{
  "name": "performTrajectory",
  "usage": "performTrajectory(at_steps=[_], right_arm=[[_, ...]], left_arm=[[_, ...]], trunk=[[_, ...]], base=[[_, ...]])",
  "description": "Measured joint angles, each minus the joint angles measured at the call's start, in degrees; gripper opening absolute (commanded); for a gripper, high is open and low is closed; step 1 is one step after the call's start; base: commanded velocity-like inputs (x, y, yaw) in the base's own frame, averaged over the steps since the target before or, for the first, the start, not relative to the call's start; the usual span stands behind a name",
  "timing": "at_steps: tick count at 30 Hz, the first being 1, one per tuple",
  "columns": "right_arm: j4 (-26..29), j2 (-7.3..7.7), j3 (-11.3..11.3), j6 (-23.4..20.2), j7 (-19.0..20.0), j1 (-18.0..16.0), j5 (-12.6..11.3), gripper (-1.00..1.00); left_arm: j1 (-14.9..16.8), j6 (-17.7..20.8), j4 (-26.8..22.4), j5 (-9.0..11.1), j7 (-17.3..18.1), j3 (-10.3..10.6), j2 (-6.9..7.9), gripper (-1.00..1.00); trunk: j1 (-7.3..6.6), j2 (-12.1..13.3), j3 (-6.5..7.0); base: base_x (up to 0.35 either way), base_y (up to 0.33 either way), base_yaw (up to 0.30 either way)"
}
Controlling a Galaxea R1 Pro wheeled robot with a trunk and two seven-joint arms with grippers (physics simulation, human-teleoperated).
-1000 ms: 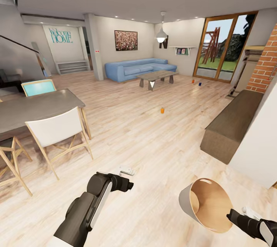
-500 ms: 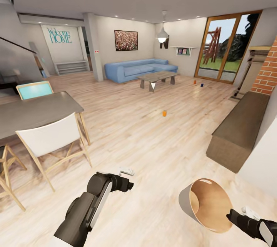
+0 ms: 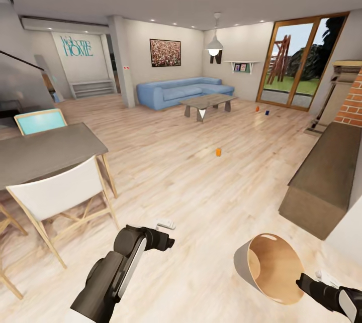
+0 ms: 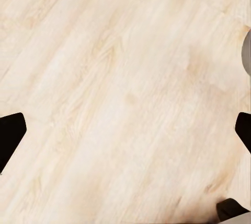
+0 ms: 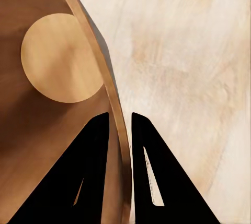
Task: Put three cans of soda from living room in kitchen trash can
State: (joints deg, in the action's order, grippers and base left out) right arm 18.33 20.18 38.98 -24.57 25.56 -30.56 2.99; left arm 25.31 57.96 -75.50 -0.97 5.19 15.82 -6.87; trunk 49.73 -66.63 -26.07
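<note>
The right gripper point(image 5: 119, 130) is pinching the rim of the tash can point(image 3: 271, 266), one finger inside the tan wall and one outside, the jaws closed tight on that thin edge. In the head view the bin is hanging tipped on its side at the robot's lower right, mouth facing up and outward, its pale grey shell point(image 3: 245, 262) turned toward the left arm.

The left gripper point(image 3: 166, 224) is sitting out ahead of the elbow with nothing in it; from the wrist camera its dark fingertips point(image 4: 10, 132) are standing wide apart over bare light wood floor point(image 4: 125, 88).

Out across the living room, one orange can of soda point(image 3: 218, 151) is standing alone on the open floor, well ahead of both arms. Farther back, near the wood-framed glass doors point(image 3: 296, 64), a second orange can point(image 3: 257, 109) and the blue can point(image 3: 267, 111) are standing just beside each other. The low coffee table point(image 3: 207, 102) is sitting in front of the blue corner sofa point(image 3: 181, 91).

On the near left, a white chair point(image 3: 55, 195) is tucked against the dark table point(image 3: 45, 152), with a turquoise chair point(image 3: 39, 121) behind it. A long brown bench point(image 3: 327, 172) is running along the right wall below the brick fireplace point(image 3: 352, 107).
</note>
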Motion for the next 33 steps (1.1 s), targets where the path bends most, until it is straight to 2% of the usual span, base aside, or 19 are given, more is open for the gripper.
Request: performTrajectory(at_steps=[15, 33], right_arm=[[0.0, -0.02, 0.0, 0.1, 0.1, 0.0, 0.0, -1.0], [0.0, -0.12, -0.1, 0.1, 0.2, 0.0, 0.0, -1.0]], left_arm=[[0.0, 0.0, 0.0, 0.0, 0.0, 0.0, -0.07, 1.0], [0.0, -0.5, 0.0, 0.0, -0.1, 0.0, -0.08, 1.0]], trunk=[[0.0, 0.0, 0.0], [0.0, 0.0, 0.0]], base=[[0.343, 0.095, 0.0], [0.344, -0.029, 0.0]])
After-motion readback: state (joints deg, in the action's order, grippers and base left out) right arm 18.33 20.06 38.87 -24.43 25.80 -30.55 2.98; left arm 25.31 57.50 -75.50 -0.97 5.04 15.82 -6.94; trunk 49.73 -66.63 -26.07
